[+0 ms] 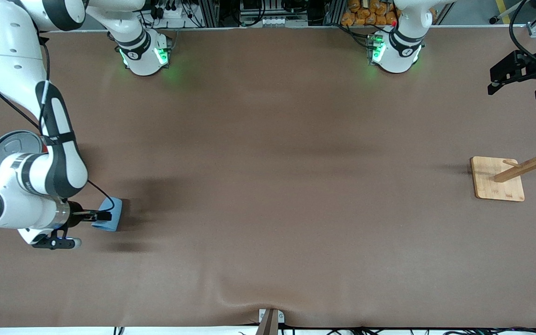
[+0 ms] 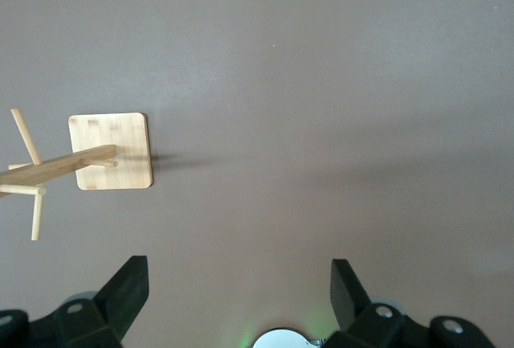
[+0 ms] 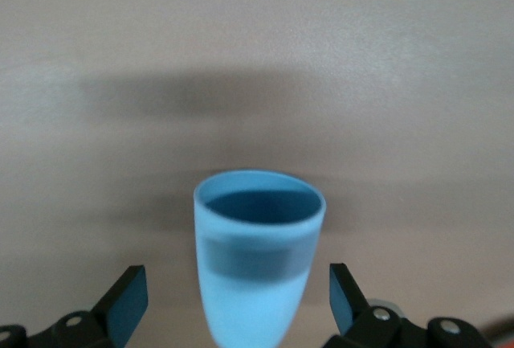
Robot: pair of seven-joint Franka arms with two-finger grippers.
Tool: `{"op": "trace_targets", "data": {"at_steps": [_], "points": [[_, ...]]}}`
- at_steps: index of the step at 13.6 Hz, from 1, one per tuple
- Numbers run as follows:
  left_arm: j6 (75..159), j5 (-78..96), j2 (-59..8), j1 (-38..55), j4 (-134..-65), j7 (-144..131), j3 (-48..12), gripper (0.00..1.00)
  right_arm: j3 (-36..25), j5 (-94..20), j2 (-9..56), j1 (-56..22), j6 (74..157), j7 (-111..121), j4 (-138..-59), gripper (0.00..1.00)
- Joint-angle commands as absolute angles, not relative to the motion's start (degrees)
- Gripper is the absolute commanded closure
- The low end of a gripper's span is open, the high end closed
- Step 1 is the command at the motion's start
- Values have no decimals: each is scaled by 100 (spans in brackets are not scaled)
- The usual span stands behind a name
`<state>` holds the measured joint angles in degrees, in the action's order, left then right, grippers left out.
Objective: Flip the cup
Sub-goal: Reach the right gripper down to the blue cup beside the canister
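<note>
table (image 1: pixel 268 186): brown mat | cup (image 1: pixel 110 215): at 9 o'clock, on its side | wooden rack (image 1: pixel 498 179): at 3 o'clock, base flat

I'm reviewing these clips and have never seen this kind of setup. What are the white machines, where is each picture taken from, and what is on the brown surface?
The white machines are two robot arms bolted along one edge of a brown table. The wide picture comes from a high camera facing them; the other two come from cameras on each arm's wrist.

The right gripper is low at the right arm's end of the table, its jaws open on either side of a small light-blue cup. Whether they touch it is unclear. The cup lies tilted, its open mouth pointing away from the gripper.

The left gripper waits, raised and open, at the left arm's end of the table. Near it a wooden peg stand stands on the table.
</note>
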<state>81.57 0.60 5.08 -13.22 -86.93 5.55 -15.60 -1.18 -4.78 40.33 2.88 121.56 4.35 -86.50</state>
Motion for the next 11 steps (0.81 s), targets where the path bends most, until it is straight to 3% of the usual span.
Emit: {"op": "trace_targets", "data": {"at_steps": [1, 10, 11], "points": [[7972, 62, 606, -1371, -8622, 589, -1529, 0, -114, -571, 4051, 246, 12646, 431, -9008, 0], [7919, 62, 642, -1362, -8622, 650, -1450, 0, -105, -562, 4280, 237, 12779, 570, -9009, 0], [7919, 62, 642, -1362, -8622, 650, -1450, 0, -114, -554, 4280, 246, 12831, 815, -9009, 9]]}}
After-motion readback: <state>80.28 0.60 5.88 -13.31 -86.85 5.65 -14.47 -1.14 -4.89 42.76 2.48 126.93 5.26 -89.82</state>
